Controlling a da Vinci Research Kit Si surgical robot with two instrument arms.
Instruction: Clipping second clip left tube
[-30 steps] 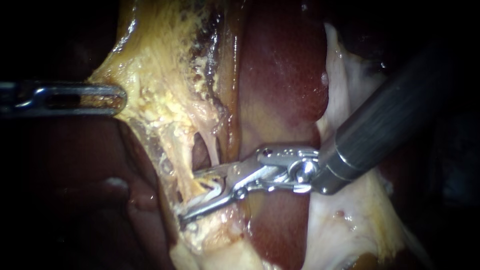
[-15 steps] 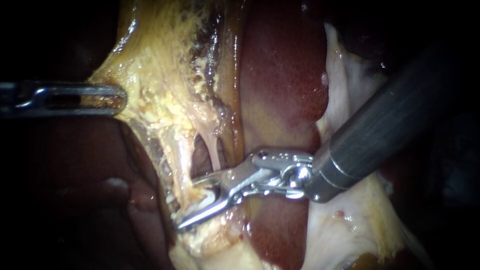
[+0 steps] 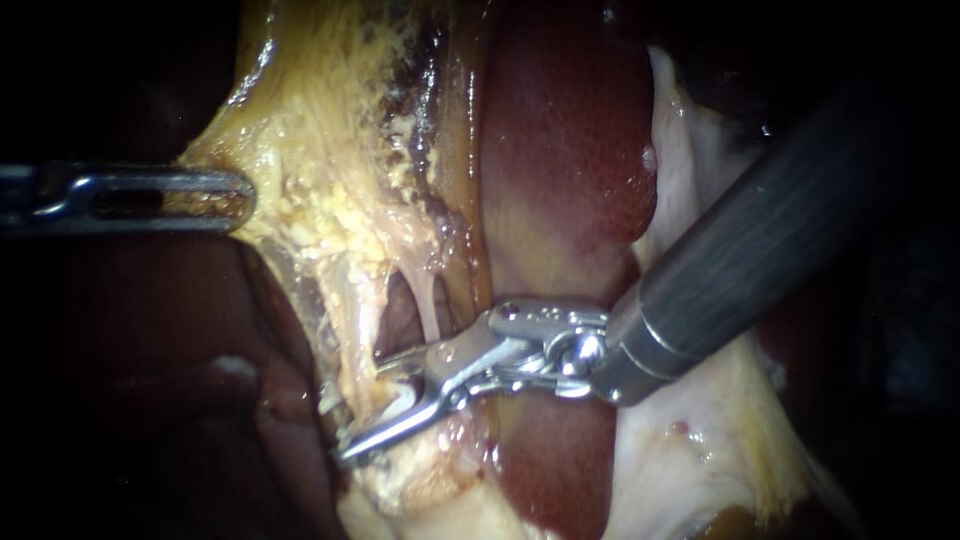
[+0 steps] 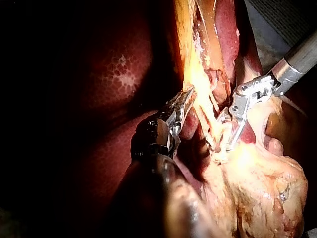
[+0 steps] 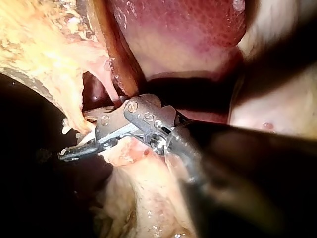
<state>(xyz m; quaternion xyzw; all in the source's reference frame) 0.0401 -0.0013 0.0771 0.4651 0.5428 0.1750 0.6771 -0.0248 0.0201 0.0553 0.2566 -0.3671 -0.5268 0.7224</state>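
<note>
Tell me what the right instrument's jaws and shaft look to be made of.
The right instrument has jaws of bright, polished metal, probably steel: they throw sharp white glints, and small pins show at the hinge. Its shaft looks like a dark matt tube, composite or coated, with faint fine streaks and no glare; which of the two I cannot tell.

Setting: surgical bench lab, tissue work under endoscope.
Evidence:
- Dark red liver (image 3: 560, 150), wet sheen, lit at close range; black all round lit patch.
- Yellow fatty tissue (image 3: 330, 150) dissected open, thin pale tube (image 3: 430, 305) exposed within.
- Two slender metal instruments on long shafts: left instrument (image 3: 235, 198) gripping yellow fatty tissue, right instrument (image 3: 362, 410) at tube.
- Left wrist view: organ mass ends at free edge, pale grey surface (image 4: 277, 15) beyond it, so specimen lies outside body.
</note>
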